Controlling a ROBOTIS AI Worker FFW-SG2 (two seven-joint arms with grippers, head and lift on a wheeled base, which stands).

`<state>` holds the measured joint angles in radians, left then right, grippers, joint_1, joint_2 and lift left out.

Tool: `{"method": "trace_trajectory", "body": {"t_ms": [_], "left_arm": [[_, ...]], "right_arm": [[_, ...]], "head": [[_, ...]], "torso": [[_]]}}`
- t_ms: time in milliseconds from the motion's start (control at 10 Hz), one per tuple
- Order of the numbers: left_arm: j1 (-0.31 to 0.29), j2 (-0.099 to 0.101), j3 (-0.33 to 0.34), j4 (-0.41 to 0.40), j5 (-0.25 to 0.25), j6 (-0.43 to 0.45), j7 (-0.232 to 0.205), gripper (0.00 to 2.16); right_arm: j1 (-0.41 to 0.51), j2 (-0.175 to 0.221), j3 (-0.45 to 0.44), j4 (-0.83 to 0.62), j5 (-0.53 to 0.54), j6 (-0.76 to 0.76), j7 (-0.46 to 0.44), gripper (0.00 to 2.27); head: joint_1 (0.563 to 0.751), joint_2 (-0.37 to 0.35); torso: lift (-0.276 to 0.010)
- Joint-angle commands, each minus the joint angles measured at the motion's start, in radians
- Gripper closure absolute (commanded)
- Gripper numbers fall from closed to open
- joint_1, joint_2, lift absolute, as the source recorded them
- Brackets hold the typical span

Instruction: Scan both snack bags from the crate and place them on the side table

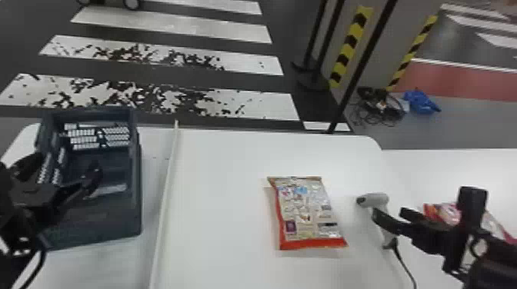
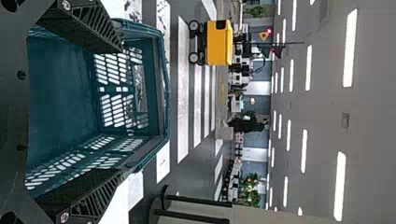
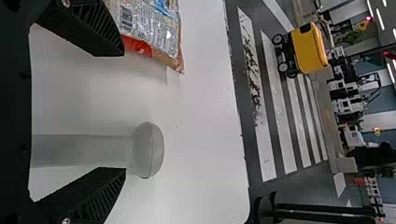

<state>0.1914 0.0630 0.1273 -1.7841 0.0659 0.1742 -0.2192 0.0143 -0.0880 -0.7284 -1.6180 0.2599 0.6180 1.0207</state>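
Observation:
My left gripper stands open over the dark blue crate; in the left wrist view, its parted fingers, the gripper, frame the crate. One snack bag lies flat mid-table, red edge toward me. Right of it stands the light grey scanner. My right gripper is open close to the scanner's handle. From the right wrist, the gripper has the scanner between and beyond its fingers, nearer one of them, and the bag beside the other. Another snack bag lies on the side table, partly hidden by the right arm.
A thin raised strip runs along the white table between crate and bag. The scanner's black cable trails toward the front edge. The side table adjoins at right. Dark poles rise behind the table.

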Motion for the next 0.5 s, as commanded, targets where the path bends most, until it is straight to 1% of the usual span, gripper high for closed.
{"method": "trace_trajectory", "body": {"t_ms": [0,300,400], "left_arm": [[-0.001,0.001,0.000,0.005,0.000,0.000,0.000,0.09],[-0.003,0.000,0.000,0.011,-0.002,0.000,0.001,0.09],[-0.003,0.000,0.000,0.011,-0.002,-0.003,0.001,0.09]], "right_arm": [[-0.022,-0.003,0.000,0.041,0.032,0.001,0.006,0.04],[-0.093,-0.022,0.020,0.159,0.114,-0.011,0.015,0.06],[-0.119,-0.029,0.020,0.198,0.143,-0.023,0.015,0.09]], "head": [[0.695,-0.224],[0.695,-0.223],[0.695,-0.221]], "torso": [[-0.098],[-0.098],[-0.098]]}}
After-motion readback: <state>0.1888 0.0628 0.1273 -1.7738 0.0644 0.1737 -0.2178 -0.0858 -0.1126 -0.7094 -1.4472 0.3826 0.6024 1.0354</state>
